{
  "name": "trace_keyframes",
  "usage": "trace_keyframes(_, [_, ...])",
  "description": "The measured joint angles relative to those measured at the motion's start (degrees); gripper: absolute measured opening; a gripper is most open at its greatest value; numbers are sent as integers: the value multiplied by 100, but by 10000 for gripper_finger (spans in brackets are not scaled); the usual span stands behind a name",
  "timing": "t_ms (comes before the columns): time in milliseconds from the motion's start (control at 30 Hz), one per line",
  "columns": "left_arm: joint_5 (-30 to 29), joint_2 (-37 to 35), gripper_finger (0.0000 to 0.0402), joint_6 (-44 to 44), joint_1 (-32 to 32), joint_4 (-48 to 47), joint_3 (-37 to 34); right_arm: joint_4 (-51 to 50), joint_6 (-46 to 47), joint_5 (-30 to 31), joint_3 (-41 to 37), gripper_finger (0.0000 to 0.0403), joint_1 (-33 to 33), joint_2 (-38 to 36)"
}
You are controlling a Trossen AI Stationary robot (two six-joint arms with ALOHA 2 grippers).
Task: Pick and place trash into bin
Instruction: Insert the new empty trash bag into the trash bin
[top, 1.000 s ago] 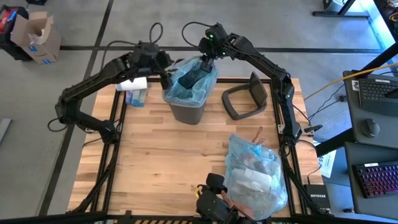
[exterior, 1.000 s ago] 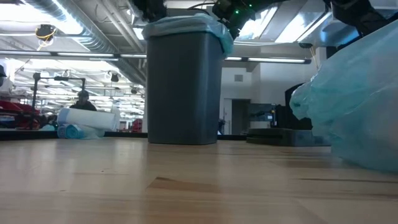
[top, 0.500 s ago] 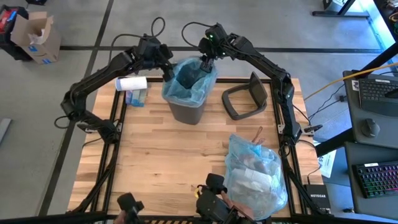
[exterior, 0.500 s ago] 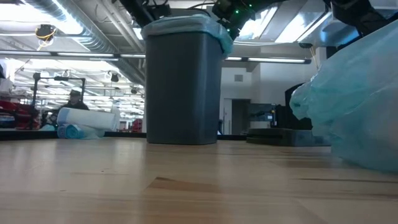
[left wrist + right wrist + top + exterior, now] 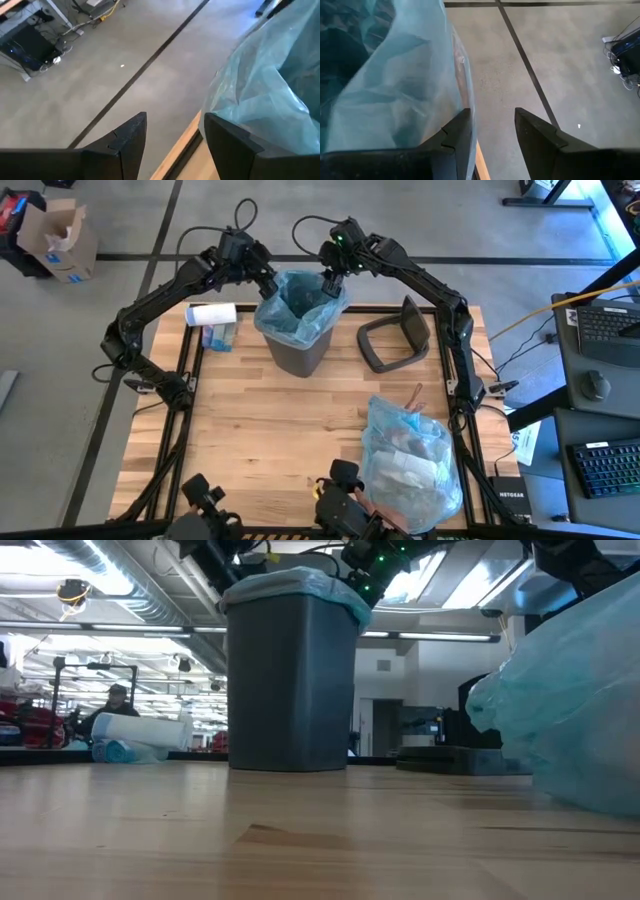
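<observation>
The dark grey bin (image 5: 297,340) (image 5: 290,680) stands at the table's far middle, its light blue liner (image 5: 300,305) spread open over the rim. My left gripper (image 5: 267,280) (image 5: 172,145) is open at the rim's far left corner, with only floor between its fingers. My right gripper (image 5: 329,281) (image 5: 492,137) is open at the rim's far right corner, the liner's edge in its gap. The trash shows as a clear bluish bag of mixed litter (image 5: 410,460) (image 5: 575,700) lying near the table's near right corner, with a thin dark stick (image 5: 416,394) beside it. My left gripper has the liner's outer side (image 5: 220,107) right beside one finger (image 5: 227,142); whether they touch I cannot tell. My right gripper has the liner's far right rim edge (image 5: 455,95) running along the inner side of one finger (image 5: 455,137). Nothing is pinched between the fingers, which slant down from the table's far side.
The grey lid (image 5: 395,335) lies right of the bin. A white roll (image 5: 212,313) (image 5: 140,730) and a blue pack (image 5: 216,336) sit at the far left. A cardboard box (image 5: 55,240) stands on the floor. A person (image 5: 118,698) shows far behind.
My left gripper has gone from the bin's left rim toward the table's far edge, to the rim's far left corner. The bin has slid a little toward the table's left, and the liner's mouth now stands wider open.
</observation>
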Motion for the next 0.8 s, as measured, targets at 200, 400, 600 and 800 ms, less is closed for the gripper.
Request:
trace_keyframes(200, [590,90,193,-45,40,-420,4,6,-54,0,0,143,0,0])
trace_keyframes(400, [968,291,193,-176,40,-713,42,-7,-219,-123,0,143,2,-2])
trace_keyframes(600, [1683,264,193,-255,59,-1045,20,-265,-539,-864,0,143,-1,-9])
trace_keyframes(800, [2371,276,194,-642,106,-1247,-10,-456,233,-1760,-2,143,-47,-11])
